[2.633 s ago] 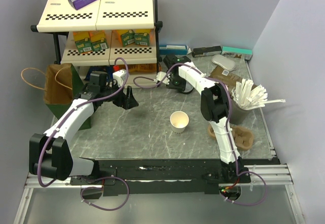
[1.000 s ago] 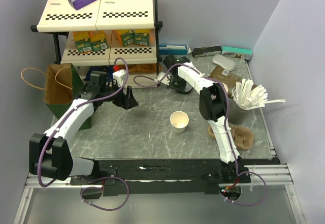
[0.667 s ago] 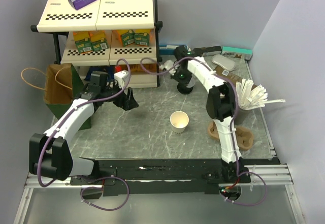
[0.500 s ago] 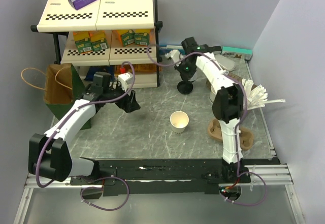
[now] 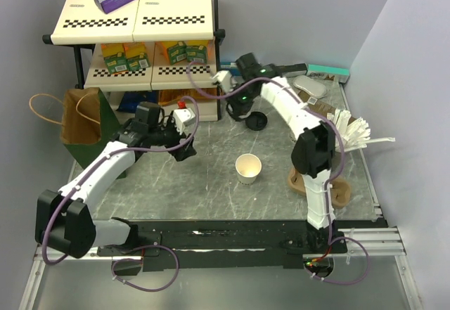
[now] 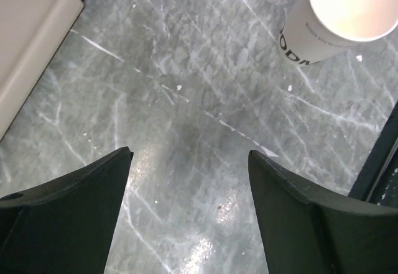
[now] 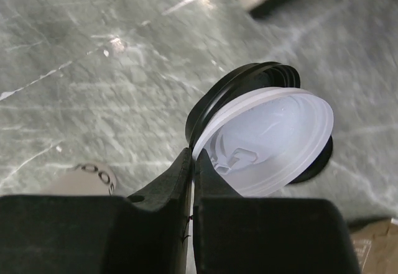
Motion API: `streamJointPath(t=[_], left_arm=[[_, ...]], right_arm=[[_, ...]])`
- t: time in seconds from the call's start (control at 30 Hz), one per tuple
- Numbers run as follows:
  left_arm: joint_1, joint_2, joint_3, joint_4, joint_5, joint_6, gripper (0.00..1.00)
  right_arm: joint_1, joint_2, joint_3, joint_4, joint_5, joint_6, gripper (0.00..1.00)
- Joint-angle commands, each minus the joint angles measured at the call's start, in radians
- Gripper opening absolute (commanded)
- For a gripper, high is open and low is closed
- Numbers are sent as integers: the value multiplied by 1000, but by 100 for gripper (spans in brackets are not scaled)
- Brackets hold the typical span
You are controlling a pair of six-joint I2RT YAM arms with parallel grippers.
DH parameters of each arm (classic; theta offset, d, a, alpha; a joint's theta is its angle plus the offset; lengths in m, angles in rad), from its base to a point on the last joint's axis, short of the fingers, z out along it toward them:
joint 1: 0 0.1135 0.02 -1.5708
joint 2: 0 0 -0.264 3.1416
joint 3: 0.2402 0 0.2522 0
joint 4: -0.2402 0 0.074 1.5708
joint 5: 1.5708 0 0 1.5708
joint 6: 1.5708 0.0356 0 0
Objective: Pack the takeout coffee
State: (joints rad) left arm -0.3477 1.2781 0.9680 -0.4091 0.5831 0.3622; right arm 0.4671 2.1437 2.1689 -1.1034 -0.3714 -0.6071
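Observation:
One takeout coffee cup [image 5: 247,167], small, white and open-topped, stands upright mid-table; it also shows in the left wrist view [image 6: 339,13] and partly in the right wrist view [image 7: 84,178]. My left gripper [image 5: 184,148] [image 6: 189,153] hangs open over bare table, to the left of the cup, with nothing between its fingers. My right gripper [image 5: 242,107] [image 7: 193,156] is shut on the rim of a translucent white lid [image 7: 273,140], held in the air above a black lid [image 5: 256,120] [image 7: 242,78] that lies on the table behind the cup.
A brown pulp cup tray [image 5: 336,189] lies at the right, beside a grey tumbler of white sticks [image 5: 341,138]. A three-tier shelf rack [image 5: 140,18] stands at the back left with a paper bag [image 5: 76,117] beside it. Flat packets [image 5: 309,85] line the back edge.
My right gripper has risen off the black lid with the white lid pinched in it. My left gripper has turned almost in place, still open.

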Motion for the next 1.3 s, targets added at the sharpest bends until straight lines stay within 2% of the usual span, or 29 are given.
streamJointPath(t=[0.0, 0.23, 0.33, 0.37, 0.4, 0.47, 0.5, 0.57, 0.6, 0.73, 0.93, 1.27], left_arm=[[1, -89, -57, 4, -43, 56, 81], [3, -177, -172, 18, -120, 49, 81], [7, -187, -201, 21, -117, 41, 81], [7, -189, -206, 21, -118, 44, 81], [7, -187, -210, 20, -120, 49, 81], [7, -187, -210, 16, -123, 55, 81], [7, -186, -209, 13, -124, 57, 81], [7, -181, -209, 15, -120, 58, 81], [6, -177, -210, 18, -117, 58, 81], [7, -164, -206, 27, -108, 47, 81], [7, -160, -201, 26, -100, 41, 81], [7, -158, -203, 26, -95, 21, 81]], right_arm=[[100, 45, -43, 79, 158, 1, 0], [151, 156, 29, 102, 317, 55, 0], [185, 169, 5, 140, 460, 79, 0], [192, 174, 8, 146, 489, 84, 5], [199, 180, 20, 139, 534, 101, 21], [206, 191, 112, 61, 481, 121, 28], [206, 180, 126, 51, 386, 145, 29], [209, 111, 77, 80, 330, 153, 30], [208, 81, 28, 91, 306, 153, 34], [197, 53, -75, 132, 325, 100, 36], [171, 61, -156, 134, 299, -112, 38], [148, 104, -119, 126, 316, -223, 37]])
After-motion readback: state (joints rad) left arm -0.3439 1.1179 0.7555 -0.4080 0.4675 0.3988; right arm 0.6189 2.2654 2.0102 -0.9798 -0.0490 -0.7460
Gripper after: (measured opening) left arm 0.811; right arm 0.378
